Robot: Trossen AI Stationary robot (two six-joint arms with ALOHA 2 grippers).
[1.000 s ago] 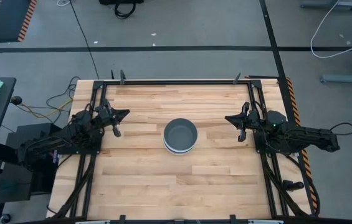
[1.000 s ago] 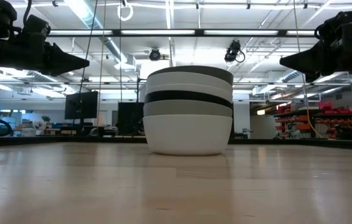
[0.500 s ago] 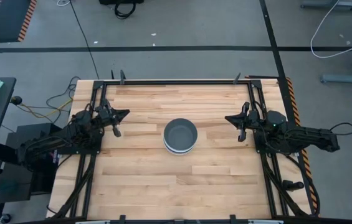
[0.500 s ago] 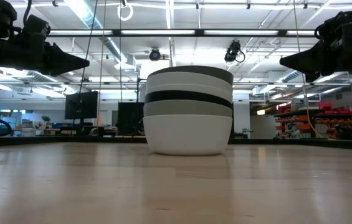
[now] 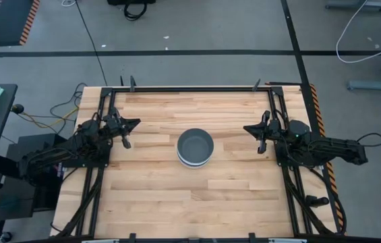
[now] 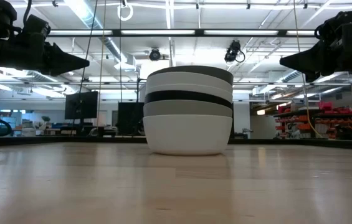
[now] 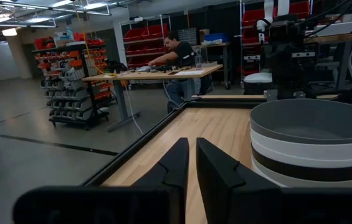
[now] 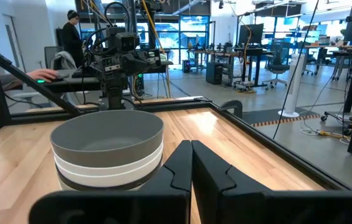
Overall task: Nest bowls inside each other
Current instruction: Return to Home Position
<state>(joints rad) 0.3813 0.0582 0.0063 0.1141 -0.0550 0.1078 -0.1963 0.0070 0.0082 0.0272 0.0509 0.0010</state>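
Note:
The bowls stand nested in one stack (image 5: 195, 148) at the table's middle, a grey bowl on top, with white, black, grey and white rims below it in the low view (image 6: 188, 111); the bottom white bowl rests on the wood. The stack also shows in the left wrist view (image 7: 316, 143) and the right wrist view (image 8: 108, 149). My left gripper (image 5: 135, 123) hovers shut near the table's left side, above the surface. My right gripper (image 5: 247, 127) hovers shut near the table's right side. Neither touches the stack.
The wooden table (image 5: 156, 196) has a black metal frame (image 5: 190, 88) along its edges. Bare wood lies all around the stack. In the room beyond, a person (image 7: 179, 53) works at a bench, and another person (image 8: 73, 34) stands by equipment.

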